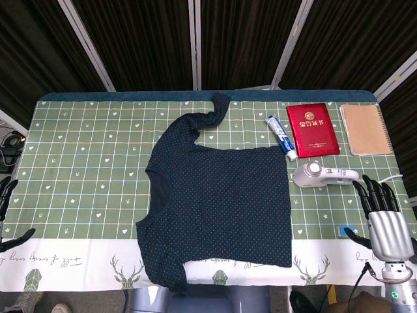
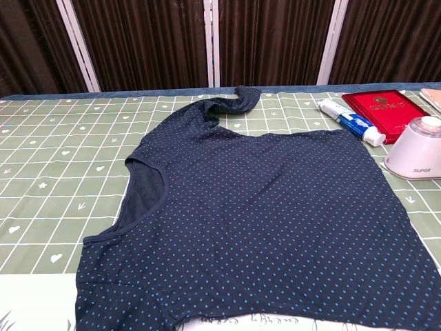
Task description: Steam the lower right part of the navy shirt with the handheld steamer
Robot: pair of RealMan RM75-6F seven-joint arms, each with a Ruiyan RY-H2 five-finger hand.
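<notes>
Here, navy shirt (image 1: 225,205) flat, steamer (image 1: 322,175) beside, seemingly untouched.

Matt dotted cloth navy shirt (image 1: 225,205), glossy white plastic steamer (image 1: 322,175) (smooth), shiny red booklet (image 1: 313,130).

Dark pleated curtains (image 1: 241,39) with pale uprights (image 1: 193,42) back the table (image 1: 85,156) — green-checked cloth, seemingly evenly lit.

table (image 1: 85,163), navy shirt (image 1: 225,202), handheld steamer (image 1: 322,175), toothpaste (image 1: 281,137)
</notes>
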